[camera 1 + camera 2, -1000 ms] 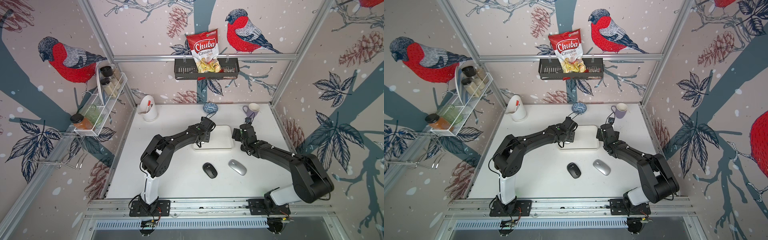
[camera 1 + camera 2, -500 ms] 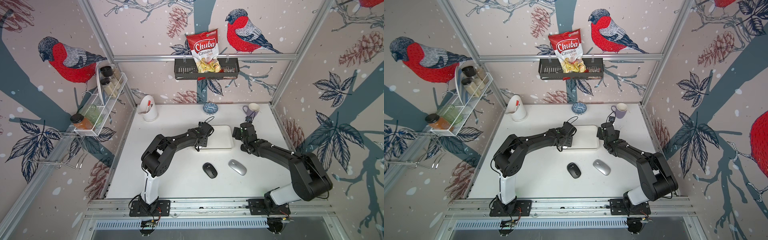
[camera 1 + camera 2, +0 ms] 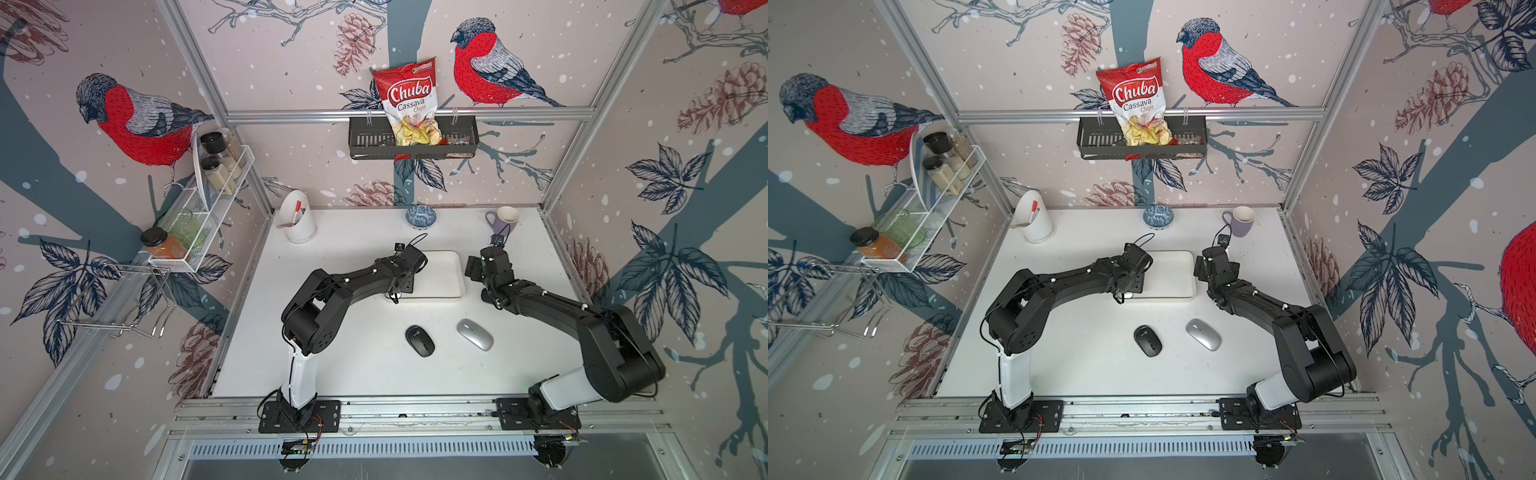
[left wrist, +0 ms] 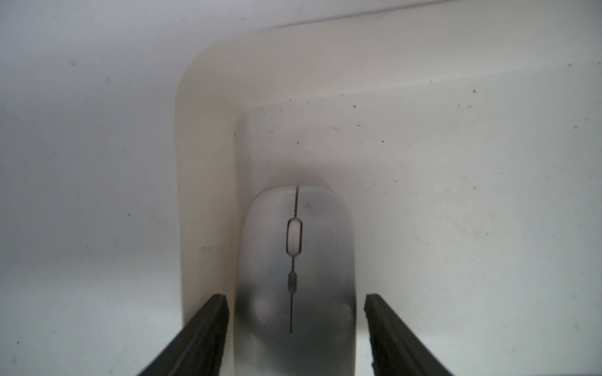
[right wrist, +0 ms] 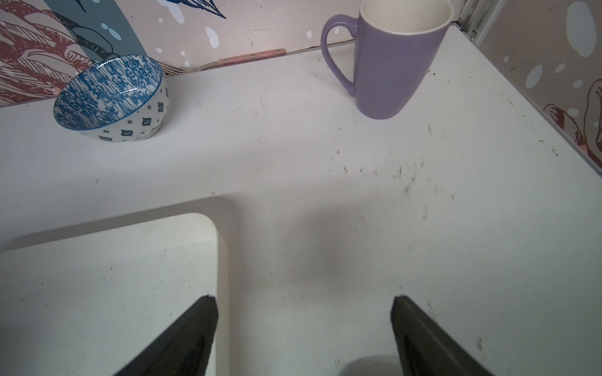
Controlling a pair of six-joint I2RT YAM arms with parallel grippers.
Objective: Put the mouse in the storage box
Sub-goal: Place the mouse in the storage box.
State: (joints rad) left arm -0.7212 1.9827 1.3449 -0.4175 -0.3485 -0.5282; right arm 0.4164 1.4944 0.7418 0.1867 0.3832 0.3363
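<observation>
- Left gripper (image 4: 294, 328): fingers spread either side of a silver mouse (image 4: 294, 276) lying in the storage box (image 4: 208, 136), lower centre
- Right gripper (image 5: 304, 335): fingers spread, empty
- Black mouse (image 3: 419, 340) and second silver mouse (image 3: 475, 334) remain on the table (image 3: 353, 365)

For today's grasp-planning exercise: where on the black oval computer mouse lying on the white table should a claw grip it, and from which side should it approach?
Grip the black oval computer mouse across its two long flanks, near mid-length, coming straight down from above. It lies flat and low on the white table, with free space on both flanks; the silver mouse lies apart from it.
</observation>
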